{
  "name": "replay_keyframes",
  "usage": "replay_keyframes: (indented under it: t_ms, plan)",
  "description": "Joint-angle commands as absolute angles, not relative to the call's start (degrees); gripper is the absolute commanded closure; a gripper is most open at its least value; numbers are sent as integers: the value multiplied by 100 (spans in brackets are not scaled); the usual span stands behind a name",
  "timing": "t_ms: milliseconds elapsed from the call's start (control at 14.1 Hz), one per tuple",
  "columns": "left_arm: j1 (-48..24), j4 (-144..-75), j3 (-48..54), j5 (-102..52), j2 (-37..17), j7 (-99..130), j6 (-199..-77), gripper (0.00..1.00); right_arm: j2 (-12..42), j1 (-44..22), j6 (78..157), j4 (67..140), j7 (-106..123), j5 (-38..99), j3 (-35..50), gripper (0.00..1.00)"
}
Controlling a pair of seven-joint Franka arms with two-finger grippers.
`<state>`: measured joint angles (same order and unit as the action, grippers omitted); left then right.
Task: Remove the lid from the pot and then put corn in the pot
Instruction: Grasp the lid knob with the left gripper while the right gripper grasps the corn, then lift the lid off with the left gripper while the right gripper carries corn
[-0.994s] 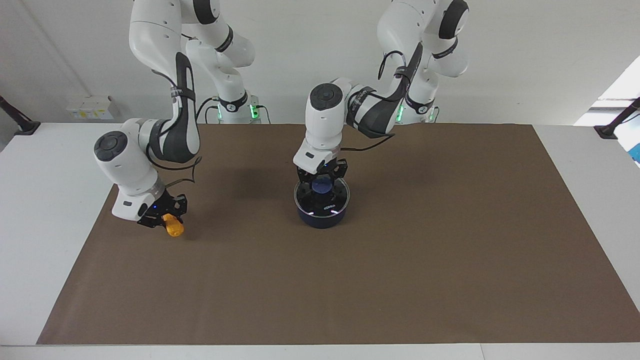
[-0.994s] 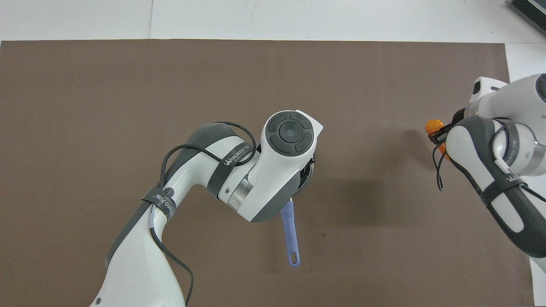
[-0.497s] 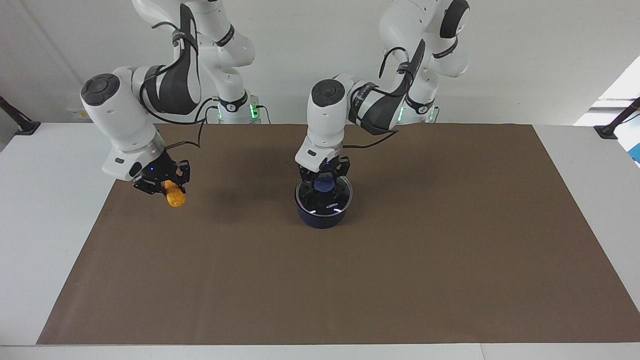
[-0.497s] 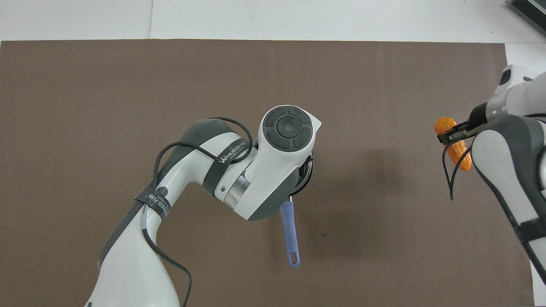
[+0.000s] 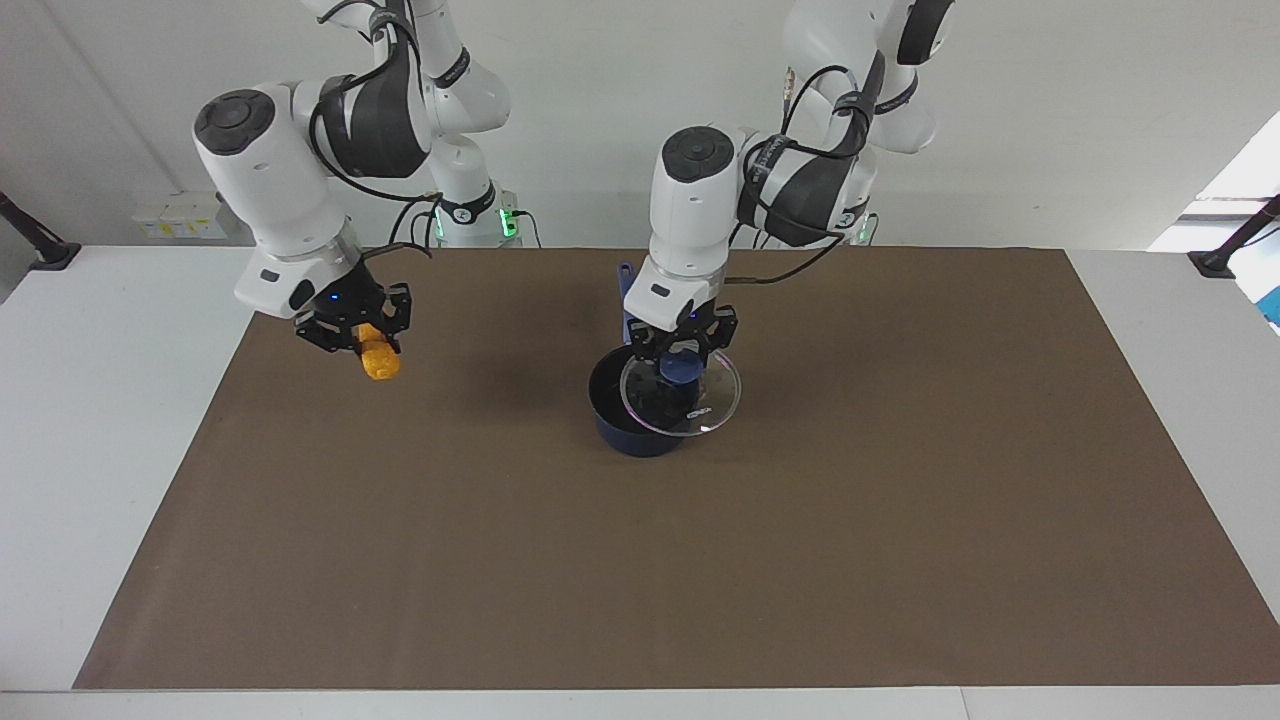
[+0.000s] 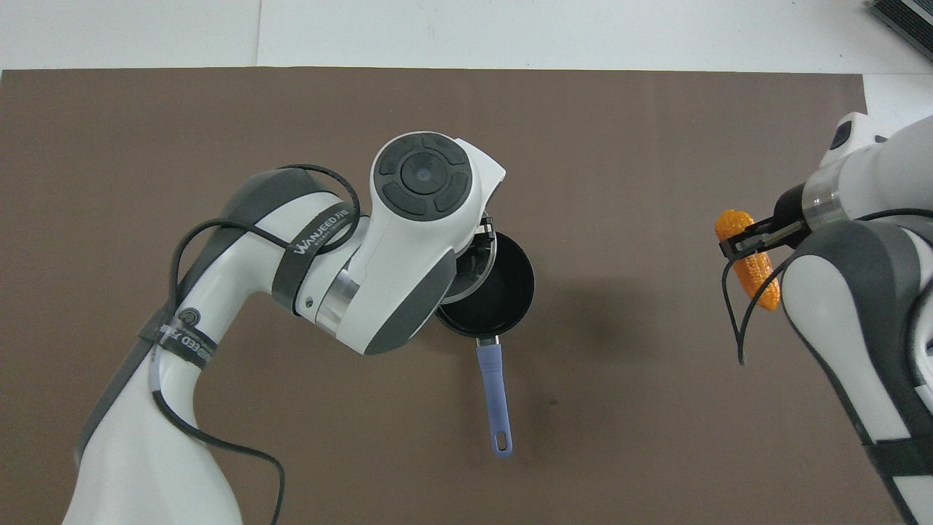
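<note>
The dark blue pot (image 5: 628, 418) stands mid-table, uncovered, its black inside showing in the overhead view (image 6: 499, 292). Its long blue handle (image 6: 494, 397) points toward the robots. My left gripper (image 5: 680, 360) is shut on the blue knob (image 5: 681, 372) of the glass lid (image 5: 700, 405). It holds the lid about level just above the pot's rim, shifted toward the left arm's end. In the overhead view only an edge of the lid (image 6: 477, 266) shows under the wrist. My right gripper (image 5: 360, 340) is shut on the orange corn (image 5: 379, 363), up in the air over the mat at the right arm's end; the corn also shows in the overhead view (image 6: 752, 264).
A brown mat (image 5: 900, 520) covers most of the white table (image 5: 90, 400). Small white boxes (image 5: 180, 215) sit by the wall at the right arm's end. A dark clamp (image 5: 1230, 245) stands at the table's edge at the left arm's end.
My left gripper has lifted the lid off the pot and carried it toward the left arm's end. My right gripper has risen with the corn and moved toward the pot.
</note>
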<state>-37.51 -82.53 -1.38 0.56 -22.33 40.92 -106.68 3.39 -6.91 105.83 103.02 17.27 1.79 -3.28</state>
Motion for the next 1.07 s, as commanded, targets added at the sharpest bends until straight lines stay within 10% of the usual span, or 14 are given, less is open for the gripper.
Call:
replay_keyframes:
  t_ms: [0, 994]
  plan:
    - [-3376, -8429, -105, 97, -2074, 3482, -10591, 100, 465, -1035, 10713, 10301, 1128, 123, -316, 100]
    - [-1715, -10492, -97, 70, -1302, 697, -12005, 100, 2205, -3321, 11618, 9062, -1960, 193, -316, 100]
